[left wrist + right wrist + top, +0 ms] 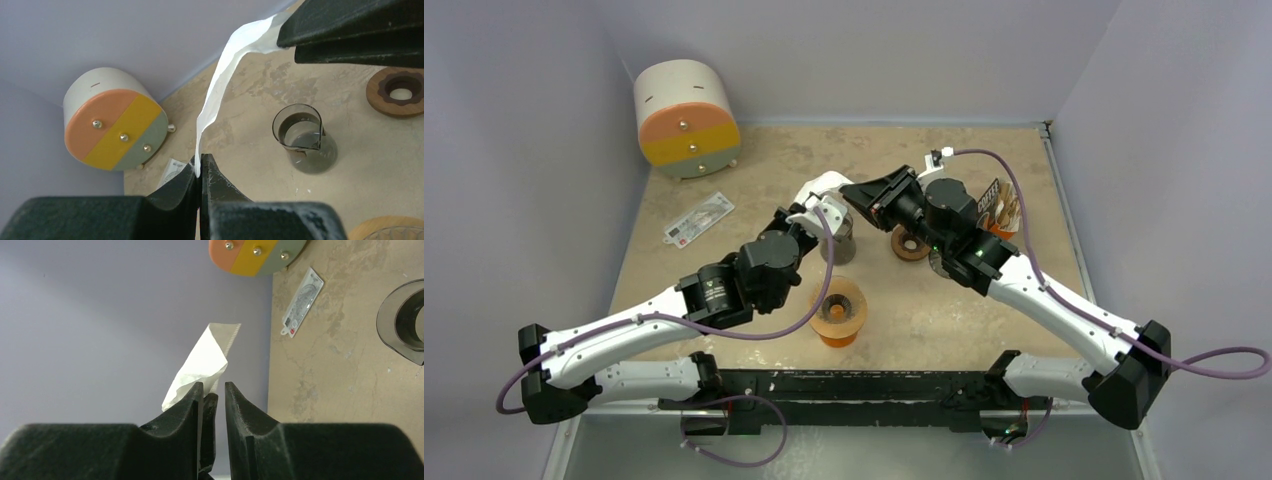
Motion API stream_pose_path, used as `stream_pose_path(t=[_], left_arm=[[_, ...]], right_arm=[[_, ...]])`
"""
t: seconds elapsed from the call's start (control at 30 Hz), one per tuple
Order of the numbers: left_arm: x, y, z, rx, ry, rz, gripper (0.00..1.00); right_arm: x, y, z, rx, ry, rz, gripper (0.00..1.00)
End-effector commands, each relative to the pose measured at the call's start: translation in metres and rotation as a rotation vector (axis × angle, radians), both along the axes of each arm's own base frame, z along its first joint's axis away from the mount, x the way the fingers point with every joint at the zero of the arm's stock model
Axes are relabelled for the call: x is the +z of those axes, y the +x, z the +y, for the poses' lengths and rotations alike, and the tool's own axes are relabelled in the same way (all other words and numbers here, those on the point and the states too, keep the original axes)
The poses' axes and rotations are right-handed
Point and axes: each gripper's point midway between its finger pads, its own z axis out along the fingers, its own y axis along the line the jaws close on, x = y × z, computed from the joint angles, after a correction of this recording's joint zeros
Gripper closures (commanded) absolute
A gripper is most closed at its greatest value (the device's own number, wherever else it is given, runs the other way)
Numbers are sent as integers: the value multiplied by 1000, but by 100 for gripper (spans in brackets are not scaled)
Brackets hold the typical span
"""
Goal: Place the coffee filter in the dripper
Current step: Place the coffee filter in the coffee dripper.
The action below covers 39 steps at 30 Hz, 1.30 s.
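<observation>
**Two grippers, one filter held between them above the table**

Lowest in the top view, just above the arm bases, the dripper stands at centre frame: a wooden collar on an orange base, with nothing in it. A purple cable from the left arm curves past its left rim, and that arm's dark wrist lies just to its upper left. Higher in the frame, a glass beaker stands between the dripper and the grippers, partly covered by the left arm's white end. Right of the beaker lies a wooden ring with a scalloped hole. Further right, a small stand of spare filters shows behind the right arm. A flat packet lies at the left of the table, and a drum-shaped drawer unit sits in the upper left corner.

The coffee filter is off the table, above the beaker and well apart from the dripper. The left gripper is clamped tight on its lower edge. From there the white paper rises to the right gripper, whose jaws stand narrow with a slit between the tips. The filter's other end lies against one finger. Whether it is pinched there I cannot tell.
</observation>
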Motion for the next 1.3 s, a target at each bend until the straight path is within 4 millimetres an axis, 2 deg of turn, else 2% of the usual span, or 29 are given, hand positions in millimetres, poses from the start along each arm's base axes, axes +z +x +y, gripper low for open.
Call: stream_pose_path(t=[0.0, 0.37, 0.87, 1.03, 1.13, 1.27], left_arm=[[4, -4, 5, -5, -15, -21, 100], [8, -5, 7, -34, -2, -43, 100], [2, -6, -4, -66, 5, -30, 100], [-2, -8, -2, -61, 5, -20, 100], [-2, -9, 1, -58, 2, -15, 100], [-5, -12, 5, -61, -11, -1, 100]], right_arm=[[36, -7, -4, 6, 54, -82, 74], [29, -7, 3, 36, 44, -66, 74], [27, -2, 27, 87, 59, -41, 75], [28, 0, 22, 60, 53, -48, 76], [29, 0, 17, 40, 49, -55, 80], [29, -1, 13, 31, 43, -63, 98]])
